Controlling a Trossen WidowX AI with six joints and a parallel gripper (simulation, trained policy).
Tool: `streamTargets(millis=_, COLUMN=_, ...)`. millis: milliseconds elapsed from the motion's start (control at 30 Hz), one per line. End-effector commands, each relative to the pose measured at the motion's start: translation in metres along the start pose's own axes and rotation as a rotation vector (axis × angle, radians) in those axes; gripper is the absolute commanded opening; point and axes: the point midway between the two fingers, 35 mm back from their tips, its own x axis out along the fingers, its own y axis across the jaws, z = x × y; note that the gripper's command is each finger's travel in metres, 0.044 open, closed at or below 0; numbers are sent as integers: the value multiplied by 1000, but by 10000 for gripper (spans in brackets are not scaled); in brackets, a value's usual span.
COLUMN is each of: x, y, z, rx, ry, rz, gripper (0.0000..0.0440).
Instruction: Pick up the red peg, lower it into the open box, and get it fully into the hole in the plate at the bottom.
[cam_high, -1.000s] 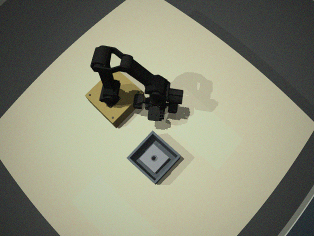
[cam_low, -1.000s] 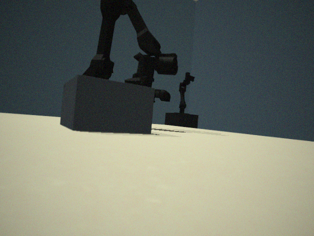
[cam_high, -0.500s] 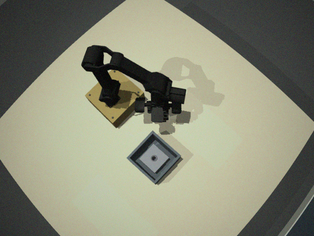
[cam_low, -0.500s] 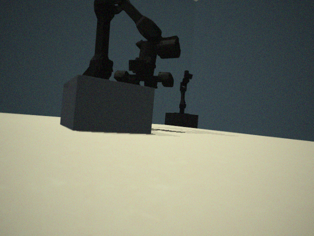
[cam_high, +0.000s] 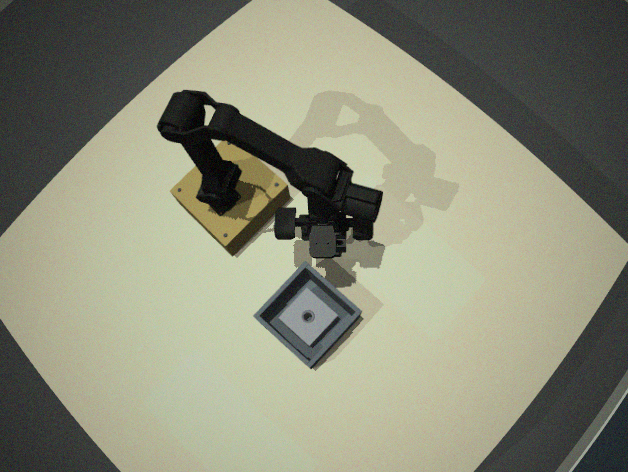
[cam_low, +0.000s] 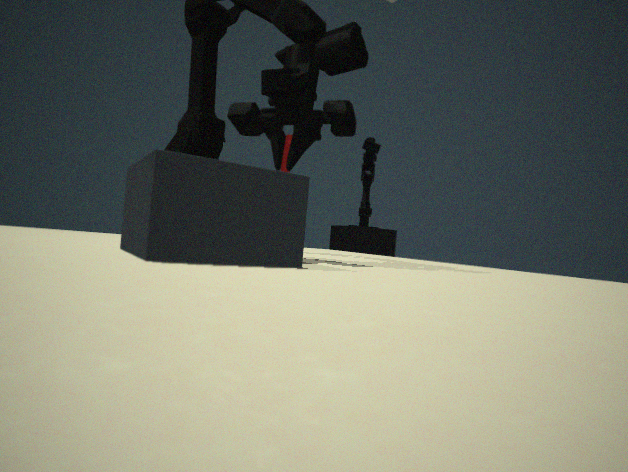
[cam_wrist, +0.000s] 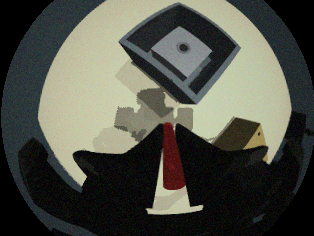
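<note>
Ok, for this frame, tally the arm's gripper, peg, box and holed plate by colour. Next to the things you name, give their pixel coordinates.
Black: 1, the gripper (cam_high: 324, 253) (cam_low: 284, 169) (cam_wrist: 169, 125)
Red: 1, the peg (cam_low: 286, 149) (cam_wrist: 173, 165)
Grey: 2, the open box (cam_high: 281, 338) (cam_low: 223, 218) (cam_wrist: 156, 65) and the paler plate (cam_high: 299, 329) (cam_wrist: 167, 50)
Total: 4

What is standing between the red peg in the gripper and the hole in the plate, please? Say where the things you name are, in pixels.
The near wall of the open box (cam_high: 332, 285) (cam_low: 228, 213) (cam_wrist: 162, 69): the peg (cam_low: 286, 152) (cam_wrist: 173, 162) is held outside it. Nothing visible covers the hole (cam_high: 307, 316) (cam_wrist: 183, 47), so the way in from above looks free.
</note>
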Motion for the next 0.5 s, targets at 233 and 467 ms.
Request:
streamTargets(millis=233, x=-4, y=-2, z=46, rx=51, ry=-23, rz=-10, gripper=0)
streamTargets(millis=467, x=1, y=-8, z=73, rx=99, ry=-27, rz=-14, gripper=0)
